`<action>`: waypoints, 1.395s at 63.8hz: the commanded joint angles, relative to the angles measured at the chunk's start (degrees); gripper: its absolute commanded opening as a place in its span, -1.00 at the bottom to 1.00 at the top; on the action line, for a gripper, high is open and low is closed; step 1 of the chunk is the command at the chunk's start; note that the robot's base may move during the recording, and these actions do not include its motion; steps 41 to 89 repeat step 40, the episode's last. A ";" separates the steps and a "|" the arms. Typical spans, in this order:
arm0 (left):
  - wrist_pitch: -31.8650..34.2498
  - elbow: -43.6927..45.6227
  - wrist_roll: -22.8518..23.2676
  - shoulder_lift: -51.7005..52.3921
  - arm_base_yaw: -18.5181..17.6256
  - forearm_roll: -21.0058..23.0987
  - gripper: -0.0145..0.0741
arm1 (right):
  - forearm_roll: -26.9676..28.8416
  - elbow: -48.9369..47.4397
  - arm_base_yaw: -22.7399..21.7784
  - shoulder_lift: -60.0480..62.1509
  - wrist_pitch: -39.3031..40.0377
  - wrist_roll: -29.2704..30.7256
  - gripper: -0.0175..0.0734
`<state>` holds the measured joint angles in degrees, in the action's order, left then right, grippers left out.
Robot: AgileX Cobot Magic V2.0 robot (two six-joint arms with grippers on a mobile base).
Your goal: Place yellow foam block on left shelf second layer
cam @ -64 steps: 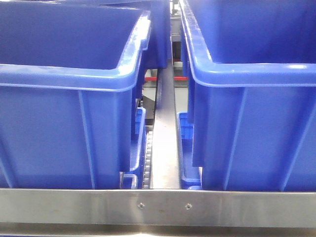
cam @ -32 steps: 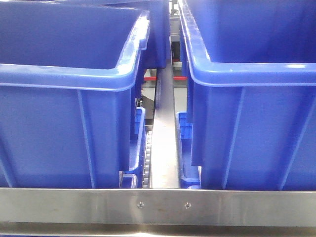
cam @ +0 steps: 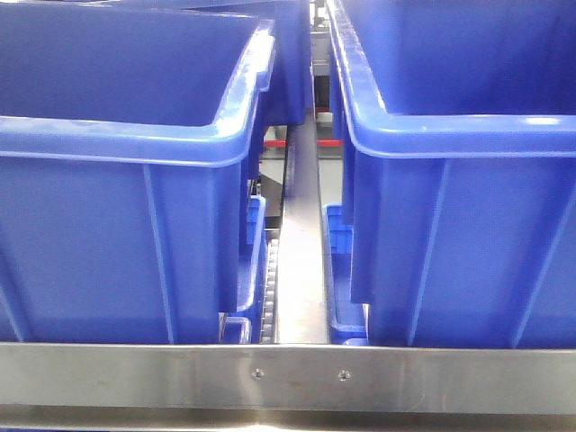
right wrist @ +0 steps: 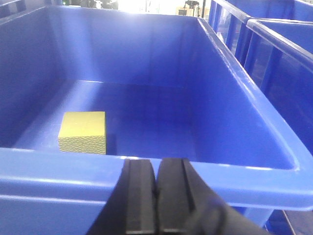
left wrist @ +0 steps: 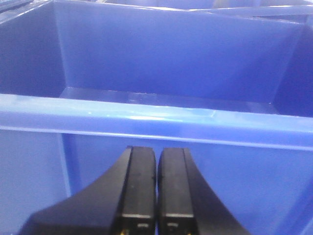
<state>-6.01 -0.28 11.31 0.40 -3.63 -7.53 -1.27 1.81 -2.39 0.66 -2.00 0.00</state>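
The yellow foam block [right wrist: 83, 132] lies on the floor of a blue bin [right wrist: 230, 169], near its front left corner, in the right wrist view. My right gripper [right wrist: 156, 164] is shut and empty, just outside the bin's near rim, right of the block. My left gripper [left wrist: 157, 152] is shut and empty in front of the near wall of another blue bin [left wrist: 146, 115], below its rim. That bin's inside shows nothing in it. The block and both grippers are hidden in the front view.
In the front view two big blue bins [cam: 117, 144] [cam: 468, 135] stand side by side on a shelf with a steel front rail [cam: 288, 373]. A steel divider [cam: 301, 261] runs back between them. More blue bins [right wrist: 283, 44] stand to the right in the right wrist view.
The front view has barely shifted; nothing in it has visibly moved.
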 commanded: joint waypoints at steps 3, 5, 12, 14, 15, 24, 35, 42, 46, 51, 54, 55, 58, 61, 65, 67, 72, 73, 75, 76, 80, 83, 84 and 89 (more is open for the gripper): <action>4.82 -1.58 0.22 0.76 0.02 0.42 -0.36 | -0.51 -1.33 -0.28 0.62 5.64 0.34 -0.49; 4.82 -1.58 0.22 0.76 0.02 0.42 -0.36 | -0.51 -1.33 -0.28 0.62 5.64 0.34 -0.49; 4.82 -1.58 0.22 0.76 0.02 0.42 -0.36 | -0.51 -1.33 -0.28 0.62 5.64 0.34 -0.49; 4.82 -1.58 0.22 0.76 0.02 0.42 -0.36 | -0.51 -1.33 -0.28 0.62 5.64 0.34 -0.49; 4.82 -1.58 0.22 0.76 0.02 0.42 -0.36 | -0.51 -1.33 -0.28 0.62 5.64 0.34 -0.49; 4.82 -1.58 0.22 0.76 0.02 0.42 -0.36 | -0.51 -1.33 -0.28 0.62 5.64 0.34 -0.49; 4.82 -1.58 0.22 0.76 0.02 0.42 -0.36 | -0.51 -1.33 -0.28 0.62 5.64 0.34 -0.49; 4.82 -1.58 0.22 0.76 0.02 0.42 -0.36 | -0.51 -1.33 -0.28 0.62 5.64 0.34 -0.49; 4.82 -1.58 0.22 0.76 0.02 0.42 -0.36 | -0.51 -1.33 -0.28 0.62 5.64 0.34 -0.49; 4.82 -1.58 0.22 0.76 0.02 0.42 -0.36 | -0.51 -1.33 -0.28 0.62 5.64 0.34 -0.49; 4.82 -1.58 0.22 0.76 0.02 0.42 -0.36 | -0.51 -1.33 -0.28 0.62 5.64 0.34 -0.49; 4.82 -1.58 0.22 0.76 0.02 0.42 -0.36 | -0.51 -1.33 -0.28 0.62 5.64 0.34 -0.49; 4.82 -1.58 0.22 0.76 0.02 0.42 -0.36 | -0.51 -1.33 -0.28 0.62 5.64 0.34 -0.49; 4.82 -1.58 0.22 0.76 0.02 0.42 -0.36 | -0.51 -1.33 -0.28 0.62 5.64 0.34 -0.49; 4.82 -1.58 0.22 0.76 0.02 0.42 -0.36 | -0.51 -1.33 -0.28 0.62 5.64 0.34 -0.49; 4.82 -1.58 0.22 0.76 0.02 0.42 -0.36 | -0.51 -1.33 -0.28 0.62 5.64 0.34 -0.49; 4.82 -1.58 0.22 0.76 0.02 0.42 -0.36 | -0.51 -1.33 -0.28 0.62 5.64 0.34 -0.49; 4.82 -1.58 0.22 0.76 0.02 0.42 -0.36 | -0.51 -1.33 -0.28 0.62 5.64 0.34 -0.49; 4.82 -1.58 0.22 0.76 0.02 0.42 -0.36 | -0.51 -1.33 -0.28 0.62 5.64 0.34 -0.49; 4.82 -1.58 0.22 0.76 0.02 0.42 -0.36 | -0.51 -1.33 -0.28 0.62 5.64 0.34 -0.49; 4.82 -1.58 0.22 0.76 0.02 0.42 -0.36 | -0.51 -1.33 -0.28 0.62 5.64 0.34 -0.49; 4.82 -1.58 0.22 0.76 0.02 0.42 -0.36 | -0.51 -1.33 -0.28 0.62 5.64 0.34 -0.49; 4.82 -1.58 0.22 0.76 0.02 0.42 -0.36 | -0.51 -1.33 -0.28 0.62 5.64 0.34 -0.49; 4.82 -1.58 0.22 0.76 0.02 0.42 -0.36 | -0.51 -1.33 -0.28 0.62 5.64 0.34 -0.49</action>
